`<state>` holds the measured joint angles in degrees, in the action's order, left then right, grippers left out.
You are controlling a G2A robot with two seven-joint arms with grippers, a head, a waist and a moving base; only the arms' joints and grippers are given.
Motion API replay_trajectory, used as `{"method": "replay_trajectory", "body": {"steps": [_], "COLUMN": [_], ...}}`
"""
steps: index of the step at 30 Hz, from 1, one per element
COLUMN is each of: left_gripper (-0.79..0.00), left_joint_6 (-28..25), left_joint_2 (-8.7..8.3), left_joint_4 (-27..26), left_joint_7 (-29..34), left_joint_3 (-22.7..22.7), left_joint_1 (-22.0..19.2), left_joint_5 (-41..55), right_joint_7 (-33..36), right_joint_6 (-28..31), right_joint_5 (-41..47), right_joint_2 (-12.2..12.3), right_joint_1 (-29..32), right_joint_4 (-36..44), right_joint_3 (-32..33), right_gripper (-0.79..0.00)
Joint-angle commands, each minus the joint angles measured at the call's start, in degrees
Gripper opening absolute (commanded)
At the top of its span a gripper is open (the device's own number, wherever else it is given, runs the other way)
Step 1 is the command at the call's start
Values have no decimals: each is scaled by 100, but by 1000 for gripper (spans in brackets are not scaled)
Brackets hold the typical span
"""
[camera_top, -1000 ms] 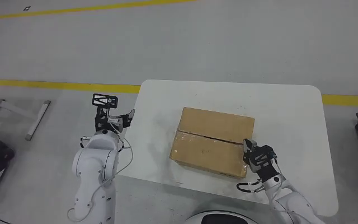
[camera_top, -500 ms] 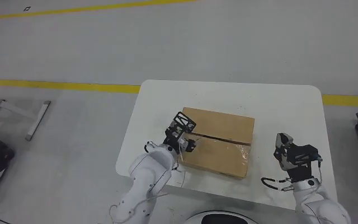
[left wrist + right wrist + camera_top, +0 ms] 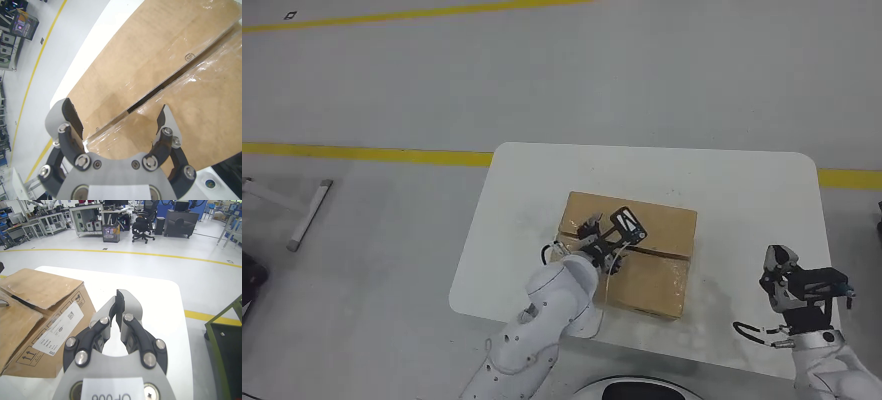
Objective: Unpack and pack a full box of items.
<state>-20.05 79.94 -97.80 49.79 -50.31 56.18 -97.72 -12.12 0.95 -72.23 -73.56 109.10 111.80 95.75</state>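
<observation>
The cardboard box [image 3: 657,215] is closed, contents hidden. The left gripper [image 3: 115,111] hangs spread over its seam; the right gripper [image 3: 116,299], pinched together, is near the right edge of the table [image 3: 532,190].

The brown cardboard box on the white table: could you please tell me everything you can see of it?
The brown cardboard box is rectangular and lies flat on the white table. Its two top flaps are folded down, a narrow dark gap between them, with shiny clear tape alongside. One side bears a white label and printed arrows. The open left claw hangs over the gap.
</observation>
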Motion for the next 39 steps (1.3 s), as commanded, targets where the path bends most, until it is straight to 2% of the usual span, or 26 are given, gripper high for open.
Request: {"method": "replay_trajectory", "body": {"steps": [1, 11, 13, 14, 15, 17, 29, 39], "left_gripper": [0, -15, -292, -483, -566, -785, -785, -785], "left_joint_6": [-55, 258, 379, 408, 418, 409, 286, 300], "left_joint_2": [18, 137, 161, 173, 185, 204, 314, 453], "left_joint_4": [127, 717, 780, 805, 838, 894, 735, 318], "left_joint_7": [6, -286, -379, -441, -485, -530, -533, 37], "left_joint_3": [98, 570, 604, 629, 636, 647, 495, 548], "left_joint_1": [-109, -336, -323, -307, -297, -306, -243, -216], "left_joint_5": [-214, -1234, -1316, -1323, -1301, -1330, -735, -143], "right_joint_7": [-19, -7, -2, 5, 10, 12, 14, -48], "right_joint_6": [3, 26, 23, 23, 23, 22, -137, -186], "right_joint_5": [-5, -42, -56, -55, -56, -60, 60, 306], "right_joint_2": [-3, -14, -16, -18, -19, -22, -50, -58], "right_joint_1": [3, -1, -2, -1, -4, -17, -92, -74], "right_joint_4": [-9, -38, -39, -43, -44, -56, -251, -358], "right_joint_3": [-12, -6, -5, -7, -9, -16, 10, 310], "right_gripper": [-785, -785, -785, -785, -785, -785, -785, -785]}}
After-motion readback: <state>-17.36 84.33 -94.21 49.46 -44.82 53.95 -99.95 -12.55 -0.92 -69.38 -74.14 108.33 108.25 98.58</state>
